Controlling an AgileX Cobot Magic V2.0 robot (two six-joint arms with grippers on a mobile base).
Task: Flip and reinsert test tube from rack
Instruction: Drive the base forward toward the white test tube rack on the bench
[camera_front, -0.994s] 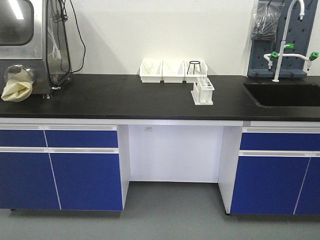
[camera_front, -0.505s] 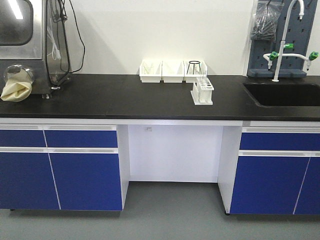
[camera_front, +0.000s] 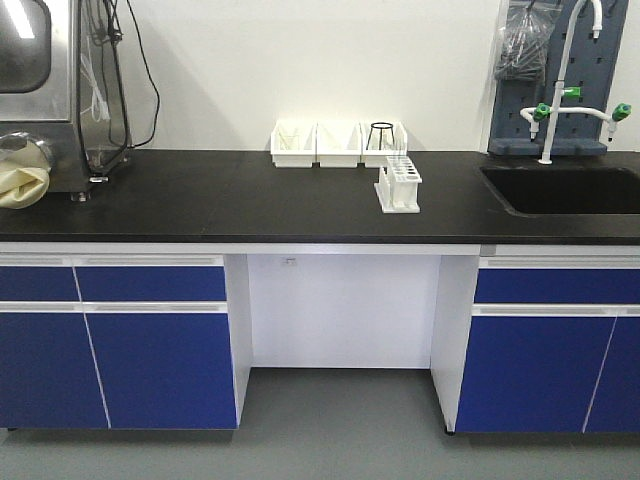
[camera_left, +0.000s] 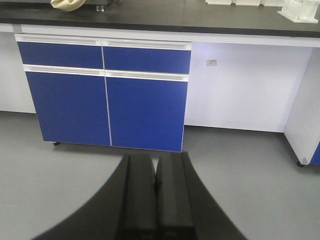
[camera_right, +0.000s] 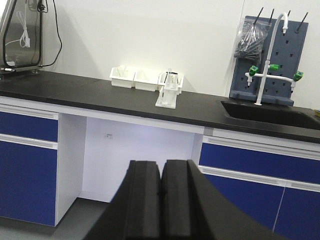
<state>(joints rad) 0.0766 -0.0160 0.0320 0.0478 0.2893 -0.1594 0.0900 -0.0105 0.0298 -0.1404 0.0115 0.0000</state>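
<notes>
The rack (camera_front: 398, 186) has drifted left in view, far beyond the fingers (camera_left: 140, 200).

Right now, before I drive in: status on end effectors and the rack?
Left end effector shut, empty. Right end effector shut, empty. Rack upright on counter, far off, untouched. Bins just behind it.

Rack (camera_front: 399, 185) front + L: bare counter (camera_front: 200, 200). Bins (camera_front: 316, 145) just behind, poss. touching. Sink (camera_front: 560, 190) well to R.
</notes>
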